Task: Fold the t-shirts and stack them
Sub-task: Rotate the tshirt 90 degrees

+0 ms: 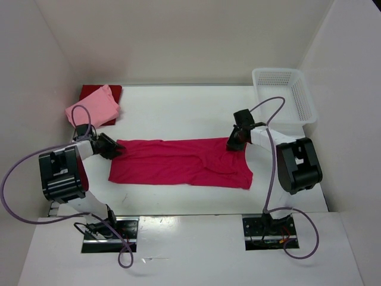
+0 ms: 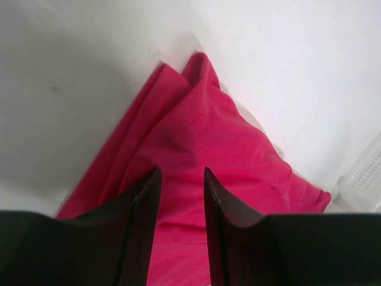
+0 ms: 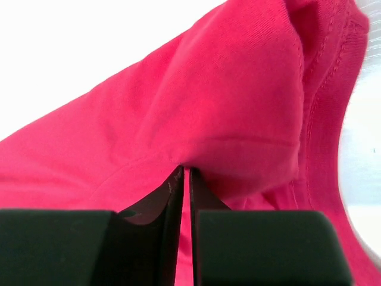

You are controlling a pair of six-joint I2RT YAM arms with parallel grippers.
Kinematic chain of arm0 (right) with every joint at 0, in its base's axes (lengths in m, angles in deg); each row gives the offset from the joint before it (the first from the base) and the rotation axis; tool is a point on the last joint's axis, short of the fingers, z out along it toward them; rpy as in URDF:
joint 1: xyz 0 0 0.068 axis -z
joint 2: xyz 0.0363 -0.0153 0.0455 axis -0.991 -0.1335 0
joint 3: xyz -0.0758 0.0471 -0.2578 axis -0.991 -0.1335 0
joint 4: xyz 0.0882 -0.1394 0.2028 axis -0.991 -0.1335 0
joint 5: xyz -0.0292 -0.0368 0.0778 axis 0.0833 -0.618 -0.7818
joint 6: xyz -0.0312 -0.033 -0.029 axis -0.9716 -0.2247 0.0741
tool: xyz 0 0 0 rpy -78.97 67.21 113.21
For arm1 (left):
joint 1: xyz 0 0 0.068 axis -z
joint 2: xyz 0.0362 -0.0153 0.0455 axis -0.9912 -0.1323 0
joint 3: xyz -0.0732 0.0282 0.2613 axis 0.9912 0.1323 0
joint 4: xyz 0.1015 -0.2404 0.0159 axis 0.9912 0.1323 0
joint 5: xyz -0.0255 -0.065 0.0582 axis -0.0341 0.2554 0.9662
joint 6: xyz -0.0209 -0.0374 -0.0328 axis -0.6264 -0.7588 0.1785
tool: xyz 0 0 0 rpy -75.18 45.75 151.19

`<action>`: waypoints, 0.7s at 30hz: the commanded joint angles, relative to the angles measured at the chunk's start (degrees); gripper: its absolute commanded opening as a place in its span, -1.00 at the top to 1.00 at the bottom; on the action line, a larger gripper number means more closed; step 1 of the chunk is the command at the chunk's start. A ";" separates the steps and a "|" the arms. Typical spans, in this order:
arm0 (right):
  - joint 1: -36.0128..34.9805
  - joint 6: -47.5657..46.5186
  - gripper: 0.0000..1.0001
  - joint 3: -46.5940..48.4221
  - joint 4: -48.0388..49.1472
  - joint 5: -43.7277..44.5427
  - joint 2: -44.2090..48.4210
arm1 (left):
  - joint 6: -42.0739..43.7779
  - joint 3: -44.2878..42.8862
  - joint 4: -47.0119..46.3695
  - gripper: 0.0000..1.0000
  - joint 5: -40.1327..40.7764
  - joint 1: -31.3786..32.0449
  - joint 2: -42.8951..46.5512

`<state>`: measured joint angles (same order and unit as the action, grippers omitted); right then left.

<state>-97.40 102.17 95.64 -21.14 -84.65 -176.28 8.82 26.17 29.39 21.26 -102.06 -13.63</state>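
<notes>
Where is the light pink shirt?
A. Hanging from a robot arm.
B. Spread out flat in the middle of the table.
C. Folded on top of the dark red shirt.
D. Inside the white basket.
C: the light pink shirt lies folded on the dark red shirt at the far left of the table. The one spread out in the middle is the magenta shirt.
</notes>
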 commanded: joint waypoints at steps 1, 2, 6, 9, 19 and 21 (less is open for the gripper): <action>0.04 -2.36 0.73 1.67 -2.10 -1.24 6.83 | 1.22 -0.73 2.36 0.16 4.08 -0.91 6.72; 0.04 -2.36 0.71 1.68 -2.11 -1.25 7.55 | 1.22 -1.34 3.15 0.16 4.08 -0.91 8.32; 0.04 -1.84 0.78 1.06 -0.53 -3.71 5.98 | 1.22 -3.20 3.42 0.23 4.08 2.07 11.85; 0.04 -1.84 0.92 1.67 0.18 -5.03 1.15 | 2.09 -6.52 3.41 0.43 3.46 6.47 11.85; -2.24 -2.45 1.00 12.12 1.50 -7.93 -14.31 | 7.28 -11.37 4.65 0.74 -2.93 16.84 12.30; -2.24 -4.11 1.00 23.60 0.19 -7.32 -22.91 | 9.29 -11.99 6.92 0.74 -3.83 19.65 11.68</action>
<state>-99.01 100.42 109.30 -22.88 -93.87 -189.57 13.92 16.02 34.44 21.82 -85.25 -2.09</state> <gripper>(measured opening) 0.001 0.130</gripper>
